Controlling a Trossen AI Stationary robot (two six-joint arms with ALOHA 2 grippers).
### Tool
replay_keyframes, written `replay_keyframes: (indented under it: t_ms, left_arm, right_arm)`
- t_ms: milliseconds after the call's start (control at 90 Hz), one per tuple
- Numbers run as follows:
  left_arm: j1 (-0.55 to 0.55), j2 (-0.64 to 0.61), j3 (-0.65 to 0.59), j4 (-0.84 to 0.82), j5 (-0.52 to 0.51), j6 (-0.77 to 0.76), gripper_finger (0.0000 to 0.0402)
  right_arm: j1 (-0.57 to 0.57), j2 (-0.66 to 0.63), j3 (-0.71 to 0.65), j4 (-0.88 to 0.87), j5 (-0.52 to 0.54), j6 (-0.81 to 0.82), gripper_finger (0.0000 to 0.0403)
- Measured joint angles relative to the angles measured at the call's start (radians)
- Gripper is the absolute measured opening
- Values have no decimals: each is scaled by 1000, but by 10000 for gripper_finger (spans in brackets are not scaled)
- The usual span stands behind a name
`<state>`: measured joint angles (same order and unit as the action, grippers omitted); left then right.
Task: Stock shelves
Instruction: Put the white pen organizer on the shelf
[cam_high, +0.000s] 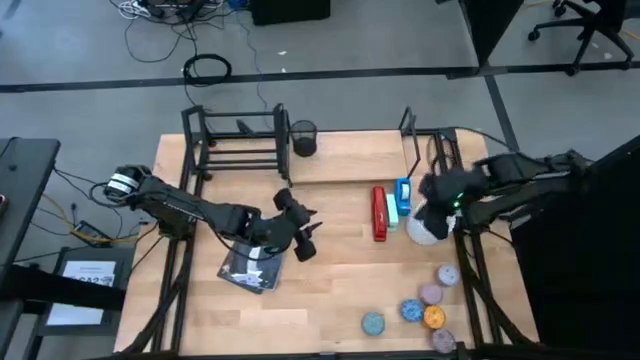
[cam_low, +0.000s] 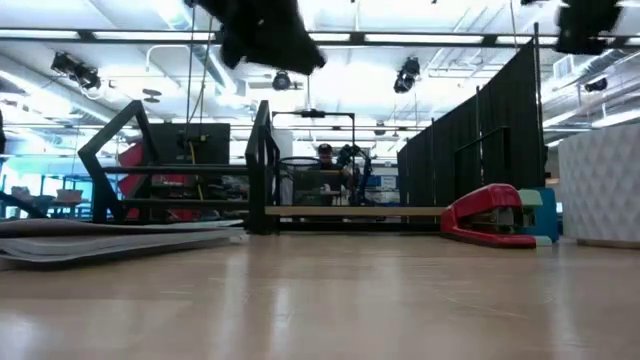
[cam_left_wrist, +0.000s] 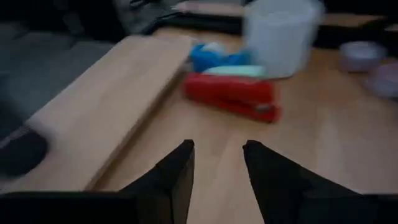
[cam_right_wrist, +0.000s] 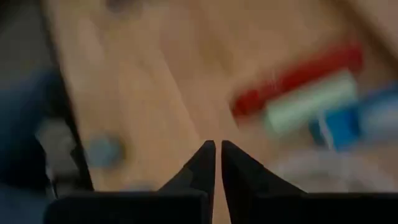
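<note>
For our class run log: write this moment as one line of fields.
left gripper: open, empty, above table near dark magazine | right gripper: shut, empty, over white round tub | black metal-tube rack: unstocked | red stapler: on table

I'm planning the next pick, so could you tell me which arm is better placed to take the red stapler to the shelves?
Probably the left. The left gripper is open and its wrist view faces the red stapler. The right gripper is nearer but shut.

Bright overhead ceiling lights glaring in the low view, soft shadows, both wrist views heavily blurred
</note>
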<state>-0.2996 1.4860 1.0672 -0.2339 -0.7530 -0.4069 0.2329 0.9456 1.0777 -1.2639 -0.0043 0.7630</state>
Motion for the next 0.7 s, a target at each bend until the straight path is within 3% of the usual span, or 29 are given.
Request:
replay_keyframes:
  t_ms: [122,311,467,700]
  left_arm:
    - [-22,-3,0,-86,-125,-74,127]
    - [-51,-3,0,-130,-152,-101,127]
    - [-92,-3,0,-132,-185,-98,127]
    - [-122,-3,0,-131,-227,-98,127]
  right_arm:
    - [57,100,-6,-70,-58,46,1]
    - [72,230,5,-71,-186,58,3]
    - [101,263,3,-77,-88,55,36]
    - [91,234,-74,-134,57,63,154]
